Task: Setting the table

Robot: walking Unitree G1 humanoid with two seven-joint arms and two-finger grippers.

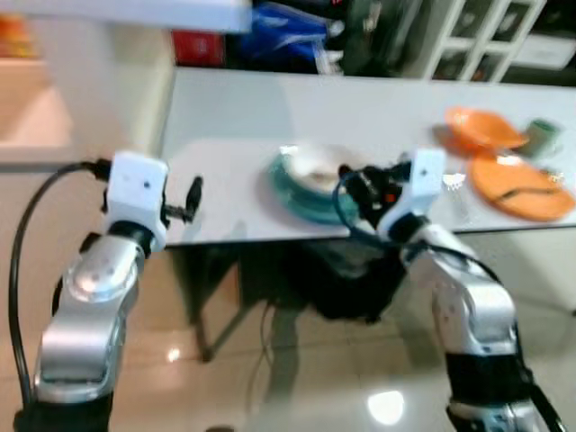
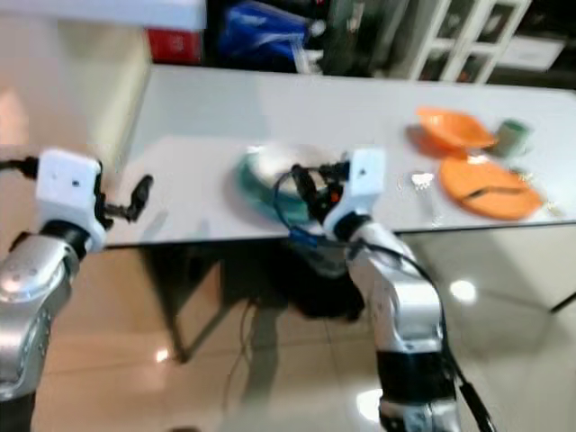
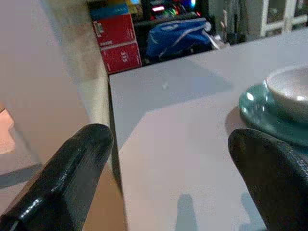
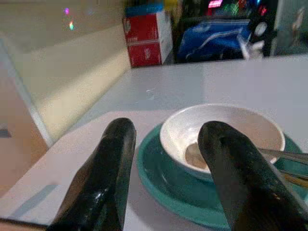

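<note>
A white bowl sits on a teal plate near the front edge of the white table. In the right wrist view a metal utensil rests in the bowl. My right gripper is open, low over the front edge just right of the teal plate, with nothing between its fingers. My left gripper is open and empty at the table's front left corner, well left of the plate.
Two orange dishes and a green cup stand at the table's right end. Red boxes and a blue bag lie beyond the far edge. A beige counter runs along the left; glossy floor lies below.
</note>
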